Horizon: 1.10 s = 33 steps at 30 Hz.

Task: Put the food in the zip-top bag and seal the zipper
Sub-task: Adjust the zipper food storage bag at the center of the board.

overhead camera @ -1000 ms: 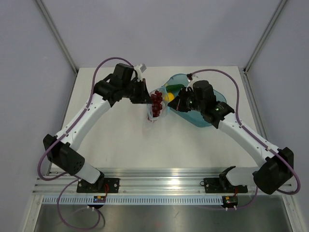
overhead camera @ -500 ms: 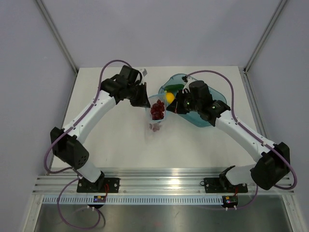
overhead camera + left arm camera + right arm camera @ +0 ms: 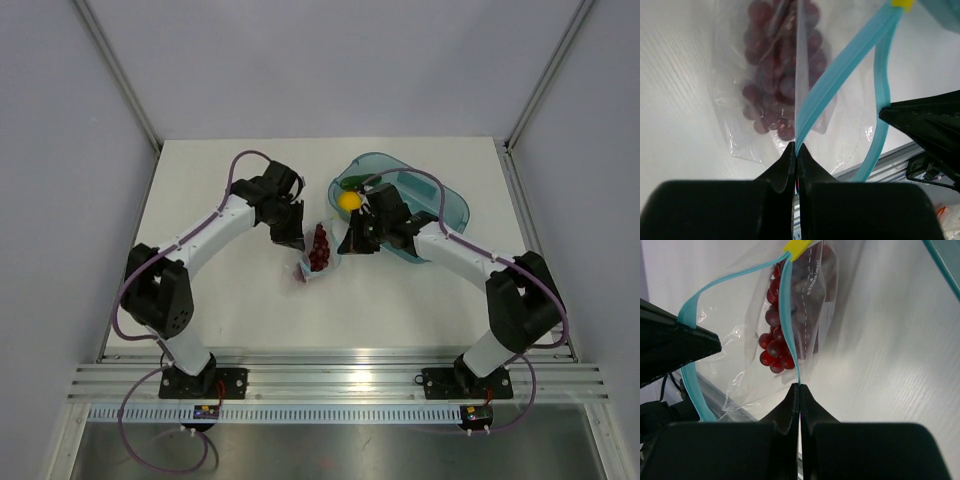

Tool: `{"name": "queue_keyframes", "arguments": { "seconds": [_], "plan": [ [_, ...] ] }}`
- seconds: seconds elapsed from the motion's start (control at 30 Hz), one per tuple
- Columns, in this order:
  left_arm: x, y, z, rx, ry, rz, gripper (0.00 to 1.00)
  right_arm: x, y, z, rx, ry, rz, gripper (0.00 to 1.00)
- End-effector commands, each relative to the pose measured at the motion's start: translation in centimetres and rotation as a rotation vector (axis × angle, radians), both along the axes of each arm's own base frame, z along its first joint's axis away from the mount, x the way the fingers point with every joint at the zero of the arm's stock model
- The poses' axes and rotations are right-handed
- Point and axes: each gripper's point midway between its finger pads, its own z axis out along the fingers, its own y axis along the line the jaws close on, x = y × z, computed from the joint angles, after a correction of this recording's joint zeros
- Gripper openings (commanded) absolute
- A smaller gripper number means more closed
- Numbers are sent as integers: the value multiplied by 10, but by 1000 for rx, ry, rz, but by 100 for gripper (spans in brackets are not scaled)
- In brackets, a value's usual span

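Observation:
The clear zip-top bag (image 3: 318,255) hangs between both grippers above the table, its mouth spread apart. Dark red grapes (image 3: 777,95) (image 3: 776,335) (image 3: 320,247) sit inside it. My left gripper (image 3: 796,146) (image 3: 291,236) is shut on one side of the light blue zipper (image 3: 840,75). My right gripper (image 3: 799,386) (image 3: 352,240) is shut on the other side of the zipper (image 3: 789,330). A yellow slider (image 3: 797,247) sits at the far end of the strip. The yellow lemon (image 3: 349,200) and the dark green vegetable (image 3: 350,184) lie in the tray.
The teal translucent tray (image 3: 440,200) stands at the back right, partly under my right arm. Metal rails (image 3: 340,375) run along the near edge. Grey walls enclose the table on the left, right and back.
Both arms have drawn nearer to the front and lower, carrying the bag with the grapes toward the table's middle. The lemon is now uncovered in the tray.

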Motion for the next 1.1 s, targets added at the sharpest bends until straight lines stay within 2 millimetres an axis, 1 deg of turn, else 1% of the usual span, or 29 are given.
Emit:
{"name": "queue_keyframes", "arguments": {
  "seconds": [0.0, 0.03, 0.07, 0.1, 0.13, 0.17, 0.2, 0.23, 0.27, 0.3, 0.33, 0.37, 0.43, 0.47, 0.53, 0.57, 0.63, 0.67, 0.7, 0.73, 0.77, 0.8, 0.83, 0.87, 0.9, 0.93, 0.97, 1.0, 1.07],
  "plan": [
    [11, 2, 111, -97, -277, 3, 0, 5, 17, 99, 146, -217, 56, 0],
    [13, 2, 133, -117, -326, 3, 0, 3, 18, 108, 157, -235, 63, 0],
    [11, 4, 144, -126, -350, 5, 0, 1, 17, 128, 181, -272, 65, 0],
    [7, 6, 155, -137, -375, 8, 0, -2, 18, 134, 187, -282, 70, 0],
    [6, 7, 159, -144, -388, 7, 0, -3, 18, 139, 193, -290, 69, 0],
    [4, 7, 156, -145, -380, 6, 0, -4, 17, 143, 200, -300, 73, 0],
    [6, 5, 151, -147, -377, 5, 0, -3, 17, 141, 196, -298, 68, 0],
    [7, 4, 143, -139, -360, 3, 0, -2, 17, 137, 191, -289, 65, 0],
    [4, 4, 124, -123, -314, 3, 0, 0, 19, 120, 170, -258, 65, 0],
    [7, 1, 115, -126, -298, -1, 0, 1, 20, 111, 159, -242, 67, 0],
    [8, -1, 99, -115, -264, -5, 0, 2, 20, 100, 145, -224, 69, 0],
    [9, -2, 87, -105, -243, 1, 0, 4, 22, 78, 122, -186, 66, 0],
    [15, 2, 60, -51, -207, 16, 0, 7, 21, 56, 82, -154, 63, 0],
    [14, 3, 55, -34, -195, 14, 0, 8, 21, 40, 56, -122, 61, 0],
    [15, 3, 56, -22, -188, 9, 0, 8, 20, 34, 42, -109, 68, 0],
    [15, 4, 59, -24, -198, 6, 0, 7, 19, 35, 38, -114, 65, 0],
    [20, 4, 74, -32, -240, 9, 0, 10, 15, 42, 24, -141, 55, 0],
    [21, 5, 79, -31, -255, 4, 0, 13, 12, 53, 15, -167, 42, 0],
    [20, 6, 81, -25, -252, 3, 0, 14, 10, 57, -1, -188, 52, 2],
    [22, 5, 88, -31, -267, 0, 0, 17, 10, 72, 3, -224, 53, 9],
    [22, 5, 88, -31, -265, -1, 0, 19, 6, 76, -16, -235, 45, 19],
    [22, 4, 90, -34, -269, -2, 0, 22, 3, 82, -29, -265, 47, 25],
    [23, 3, 91, -38, -270, -3, 0, 24, 1, 90, -39, -294, 40, 36],
    [23, 3, 92, -38, -272, -2, 0, 32, -6, 96, -71, -324, 2, 40],
    [24, 4, 92, -36, -271, 1, 0, 36, -11, 100, -94, -350, -10, 42],
    [25, 4, 92, -35, -273, 4, 0, 43, -14, 108, -109, -381, -29, 45],
    [25, 3, 93, -36, -276, 4, 0, 50, -21, 110, -146, -402, -66, 48],
    [26, 3, 92, -33, -274, 6, 0, 52, -22, 112, -156, -414, -59, 50],
    [27, 4, 94, -30, -280, 6, 0, 73, -33, 116, -212, -455, -119, 52]
  ]
}}
